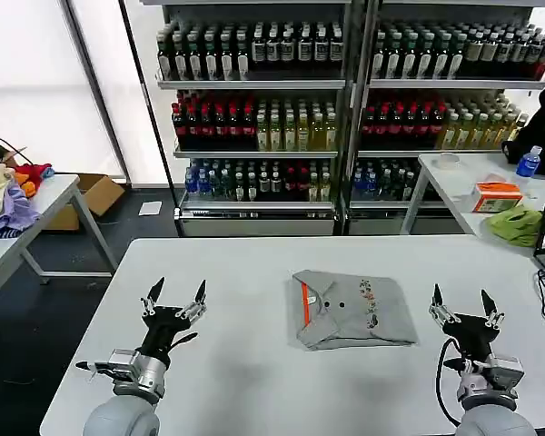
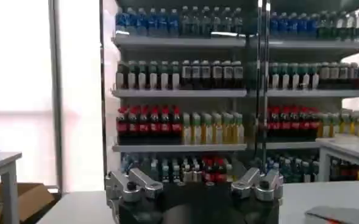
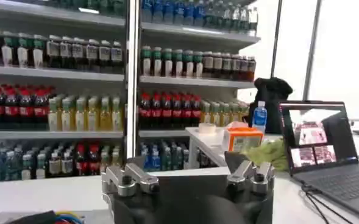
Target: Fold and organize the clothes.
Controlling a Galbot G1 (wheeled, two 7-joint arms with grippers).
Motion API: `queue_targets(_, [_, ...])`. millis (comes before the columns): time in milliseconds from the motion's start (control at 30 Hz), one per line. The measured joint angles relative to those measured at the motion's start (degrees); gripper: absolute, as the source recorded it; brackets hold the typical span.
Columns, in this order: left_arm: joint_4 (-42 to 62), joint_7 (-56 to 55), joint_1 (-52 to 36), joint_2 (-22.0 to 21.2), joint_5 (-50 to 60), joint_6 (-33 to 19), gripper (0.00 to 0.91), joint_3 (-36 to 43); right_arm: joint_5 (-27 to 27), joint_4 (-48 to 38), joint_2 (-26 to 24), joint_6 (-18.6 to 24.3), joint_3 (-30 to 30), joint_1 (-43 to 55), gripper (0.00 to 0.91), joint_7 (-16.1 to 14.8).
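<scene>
One folded grey T-shirt (image 1: 352,310) lies mid-table (image 1: 254,381), orange neck strip showing. Left gripper (image 1: 174,292) left of it, right gripper (image 1: 462,302) right; both released, fingers spread, empty.

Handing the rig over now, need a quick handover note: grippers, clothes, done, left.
Left gripper: open, empty, hovering over the white table on its left side.
Right gripper: open, empty, over the table's right side.
Clothes: one grey T-shirt lies folded into a compact rectangle at the table's centre, orange neck strip and chest print facing up, apart from both grippers.
Done: this shirt looks folded.
Left: probably only tidying or moving it aside; I see no other grey shirt on this table.
</scene>
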Motion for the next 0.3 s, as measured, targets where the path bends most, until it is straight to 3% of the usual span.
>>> queue_targets(300, [0.28,-0.32,0.41,-0.11,-0.78,0.07,0.907,0.59,-0.22,0.41,0.29,0.02,0.11,-0.46,0.907,-0.06])
